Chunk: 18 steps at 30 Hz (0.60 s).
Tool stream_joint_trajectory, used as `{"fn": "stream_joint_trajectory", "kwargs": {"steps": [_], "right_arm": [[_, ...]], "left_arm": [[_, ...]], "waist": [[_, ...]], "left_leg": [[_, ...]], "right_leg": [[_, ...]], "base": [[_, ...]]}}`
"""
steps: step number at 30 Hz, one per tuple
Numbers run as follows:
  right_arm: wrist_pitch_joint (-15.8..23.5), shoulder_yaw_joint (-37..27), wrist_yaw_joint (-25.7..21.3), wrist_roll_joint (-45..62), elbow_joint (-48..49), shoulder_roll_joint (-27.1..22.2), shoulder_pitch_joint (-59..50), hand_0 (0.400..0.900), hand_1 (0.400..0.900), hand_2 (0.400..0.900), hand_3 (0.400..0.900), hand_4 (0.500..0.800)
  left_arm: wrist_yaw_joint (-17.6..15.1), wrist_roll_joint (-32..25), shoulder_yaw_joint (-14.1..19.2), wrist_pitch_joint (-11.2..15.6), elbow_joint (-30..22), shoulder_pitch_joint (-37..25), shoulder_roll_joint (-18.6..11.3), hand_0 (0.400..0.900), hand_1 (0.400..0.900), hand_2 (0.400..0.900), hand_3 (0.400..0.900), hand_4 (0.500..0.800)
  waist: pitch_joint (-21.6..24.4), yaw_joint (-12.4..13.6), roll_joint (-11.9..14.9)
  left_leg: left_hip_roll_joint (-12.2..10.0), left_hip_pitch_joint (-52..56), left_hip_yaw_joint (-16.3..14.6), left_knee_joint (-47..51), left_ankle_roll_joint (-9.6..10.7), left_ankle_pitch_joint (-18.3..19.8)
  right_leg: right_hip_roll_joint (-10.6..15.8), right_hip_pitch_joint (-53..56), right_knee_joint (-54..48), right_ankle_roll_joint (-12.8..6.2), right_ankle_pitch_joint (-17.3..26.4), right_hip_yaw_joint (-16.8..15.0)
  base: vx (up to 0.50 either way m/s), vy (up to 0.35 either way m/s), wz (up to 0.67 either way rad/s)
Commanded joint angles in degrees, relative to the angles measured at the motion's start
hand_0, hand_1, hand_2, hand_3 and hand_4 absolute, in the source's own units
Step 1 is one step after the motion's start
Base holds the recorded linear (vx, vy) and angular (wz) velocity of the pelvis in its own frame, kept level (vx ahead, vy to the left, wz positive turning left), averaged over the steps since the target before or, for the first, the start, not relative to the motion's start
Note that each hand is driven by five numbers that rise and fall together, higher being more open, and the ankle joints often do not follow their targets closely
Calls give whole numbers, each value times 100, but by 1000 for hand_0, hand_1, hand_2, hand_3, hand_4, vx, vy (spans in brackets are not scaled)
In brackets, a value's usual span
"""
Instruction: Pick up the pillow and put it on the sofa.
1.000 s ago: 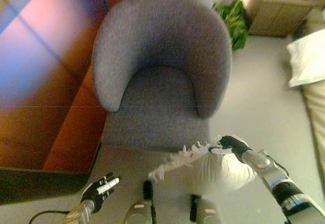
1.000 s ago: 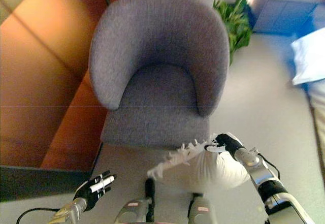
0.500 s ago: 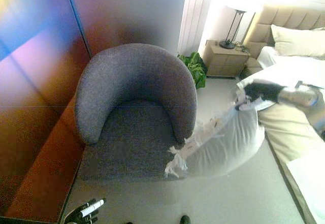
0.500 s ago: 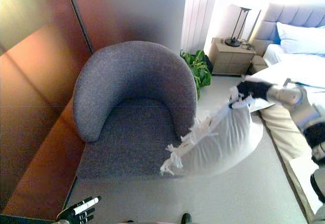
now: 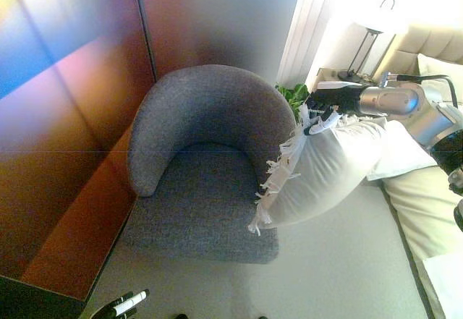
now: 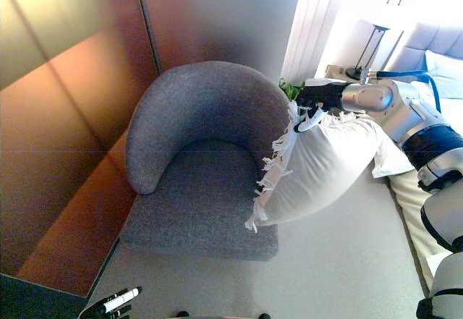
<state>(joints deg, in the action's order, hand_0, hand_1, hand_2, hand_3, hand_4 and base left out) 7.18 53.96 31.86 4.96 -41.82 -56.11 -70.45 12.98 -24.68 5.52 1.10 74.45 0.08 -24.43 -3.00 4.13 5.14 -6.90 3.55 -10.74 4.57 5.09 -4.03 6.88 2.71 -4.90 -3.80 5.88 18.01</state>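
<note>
Your right hand (image 5: 327, 105) pinches the white fringed pillow (image 5: 324, 168) by its top corner, hanging beside the grey round upholstered armchair (image 5: 206, 161). Swing it over the seat before letting go.

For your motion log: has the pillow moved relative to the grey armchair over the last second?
Yes. The pillow, gripped by the right hand, went from low in front of the armchair up to beside its right arm.

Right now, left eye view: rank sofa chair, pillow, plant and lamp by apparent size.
1. Grey sofa chair, largest.
2. White fringed pillow, held up by the right hand, nearer the camera, so it may look oversized.
3. Plant and lamp: both small and partly hidden, too close to rank.
</note>
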Motion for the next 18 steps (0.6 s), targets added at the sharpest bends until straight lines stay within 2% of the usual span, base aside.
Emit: {"fn": "stream_joint_trajectory", "kwargs": {"steps": [1, 11, 18], "right_arm": [[32, 22, -439, 641, -763, 192, -2040, 400, 400, 400, 400, 500], [49, 578, -256, 1037, -1147, 237, -2655, 400, 400, 400, 400, 500], [-87, 810, -163, 1188, -1284, 193, -2917, 400, 400, 400, 400, 500]], "left_arm": [[-51, -166, -329, 78, 111, -89, -291, 900, 900, 900, 900, 800], [-149, -330, -201, 52, 189, 65, -251, 900, 900, 900, 900, 800], [-210, -385, -163, 14, 236, 90, -260, 900, 900, 900, 900, 800]], "waist": [[379, 246, 386], [373, 365, 593], [368, 411, 684]], "left_leg": [[24, -123, -74, -157, 31, 247], [-45, -199, 14, -79, 104, 146], [-97, -239, 58, -71, 144, 100]], "right_leg": [[361, 76, 423, -397, -496, 125], [272, 157, 308, -357, -505, 247], [230, 197, 325, -312, -561, 314]], "base": [[45, -6, 15], [28, -4, 13], [44, -12, 11]]}}
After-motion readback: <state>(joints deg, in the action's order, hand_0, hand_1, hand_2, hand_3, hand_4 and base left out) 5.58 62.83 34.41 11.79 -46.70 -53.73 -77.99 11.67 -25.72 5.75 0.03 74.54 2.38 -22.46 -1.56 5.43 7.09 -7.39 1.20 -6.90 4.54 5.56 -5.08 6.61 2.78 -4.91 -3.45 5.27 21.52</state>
